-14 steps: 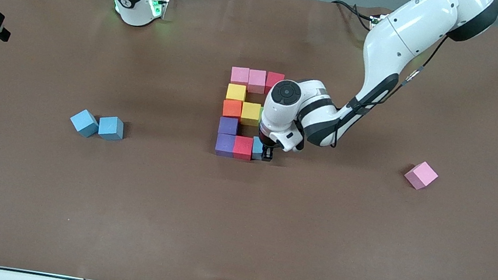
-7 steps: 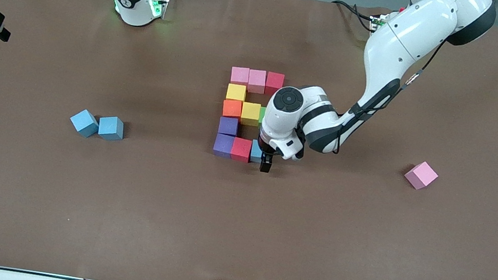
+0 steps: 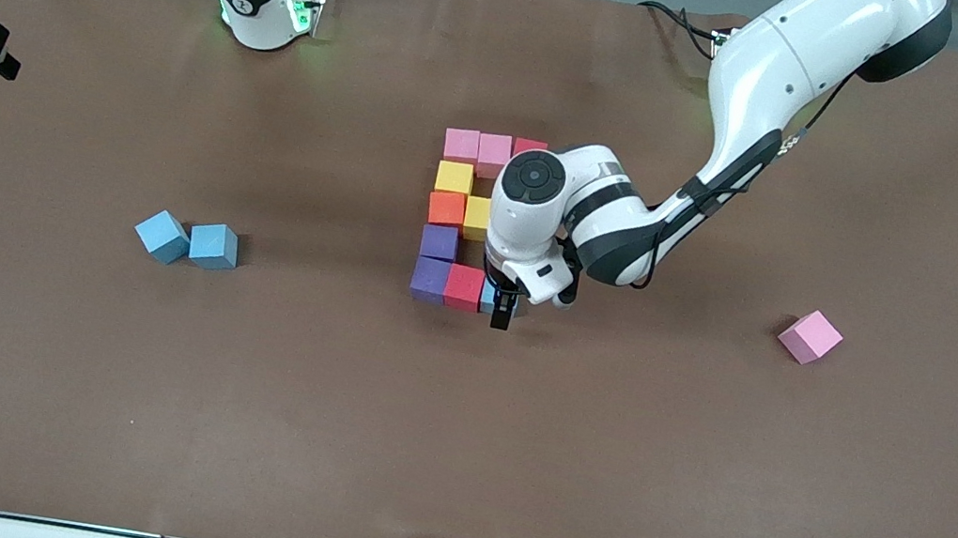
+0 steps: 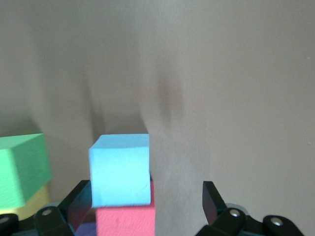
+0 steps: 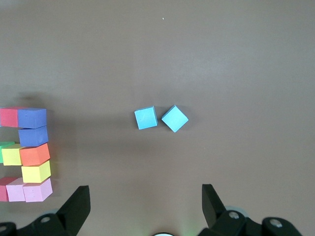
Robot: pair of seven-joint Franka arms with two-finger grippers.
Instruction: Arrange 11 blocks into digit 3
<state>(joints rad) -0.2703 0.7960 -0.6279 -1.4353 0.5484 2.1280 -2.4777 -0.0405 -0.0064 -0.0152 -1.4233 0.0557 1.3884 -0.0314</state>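
The blocks form a blocky figure at mid-table: two pink [image 3: 478,148] and a red [image 3: 531,146] in the bar farthest from the front camera, then yellow [image 3: 454,177], orange [image 3: 446,208], yellow [image 3: 476,216], purple [image 3: 438,242]. The nearest bar is purple [image 3: 430,280], red [image 3: 465,287] and a light blue block [image 3: 488,295]. My left gripper [image 3: 503,309] hangs open just above that bar's end. Its wrist view shows the light blue block [image 4: 119,169] on the table close to one finger [image 4: 78,204], with the red block [image 4: 125,221] touching it and a green block [image 4: 22,169] beside them. My right gripper [image 5: 144,201] waits open, high above the table.
Two loose light blue cubes [image 3: 161,236] [image 3: 214,246] lie toward the right arm's end, and the right wrist view shows the same pair of cubes [image 5: 146,117]. A loose pink cube [image 3: 810,336] lies toward the left arm's end. The left arm's wrist covers part of the figure.
The left gripper opened and let go of the light blue block at the end of the nearest bar, then rose. The right arm stayed still.
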